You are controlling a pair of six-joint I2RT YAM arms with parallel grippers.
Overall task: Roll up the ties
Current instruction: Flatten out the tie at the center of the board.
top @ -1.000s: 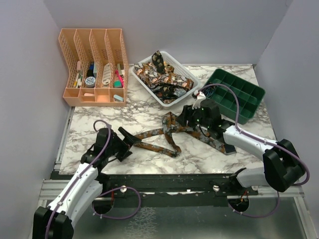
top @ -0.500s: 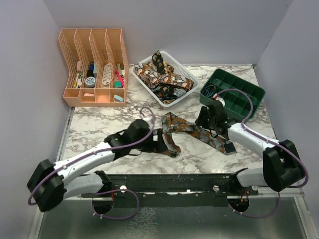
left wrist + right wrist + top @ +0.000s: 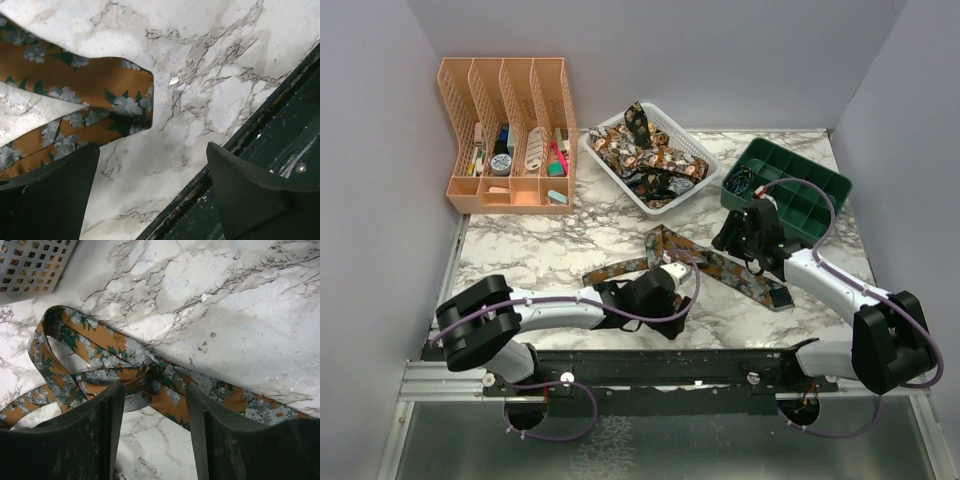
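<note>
Ties: one tie (image 3: 725, 268) lies kinked on the marble table (image 3: 540, 250); a tangled heap (image 3: 640, 160), uncountable, fills the single white basket (image 3: 692, 146); two grippers, both unclenched, grasping nothing: left gripper (image 3: 152, 165) beside a fold in the tie, right gripper (image 3: 155, 387) above its knotted middle

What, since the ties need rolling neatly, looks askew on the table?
The tie on the marble table lies twisted and looped, its strands crossing in a tangle instead of lying flat and straight. More ties sit heaped in the white basket. Nothing looks spilled or damaged.
</note>
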